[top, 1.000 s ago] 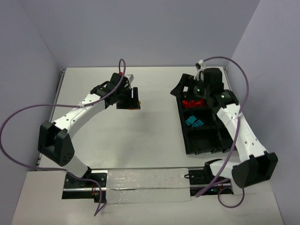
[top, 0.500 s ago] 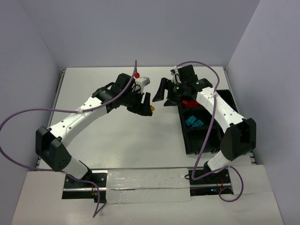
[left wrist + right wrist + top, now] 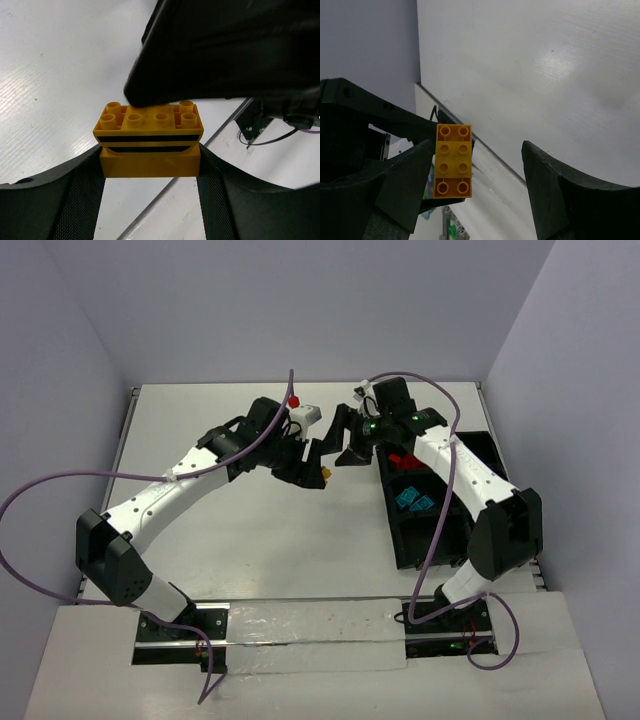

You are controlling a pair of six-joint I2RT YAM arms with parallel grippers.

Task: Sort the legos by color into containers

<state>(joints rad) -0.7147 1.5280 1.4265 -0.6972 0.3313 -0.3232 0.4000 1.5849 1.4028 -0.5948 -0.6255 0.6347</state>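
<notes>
My left gripper [image 3: 318,462] is shut on a yellow-orange lego [image 3: 326,476] with black stripes and holds it above the middle of the table. In the left wrist view the brick [image 3: 149,145] sits clamped between my fingertips [image 3: 149,172]. My right gripper [image 3: 345,443] is open and right beside it. In the right wrist view the brick's studded top [image 3: 453,161] lies inside the open gap [image 3: 478,150], close to the left finger. I cannot tell whether it touches. The black container tray [image 3: 430,540] at the right holds red legos [image 3: 405,460] and cyan legos [image 3: 415,502] in separate bins.
The two arms meet over the table's middle, their purple cables looping above them. The right gripper's black body [image 3: 225,50] fills the top of the left wrist view. Walls close the table at the back and both sides.
My right gripper has swung left from over the tray's red bin to the left gripper. My left gripper has moved right and turned with the yellow-orange lego still in it.
</notes>
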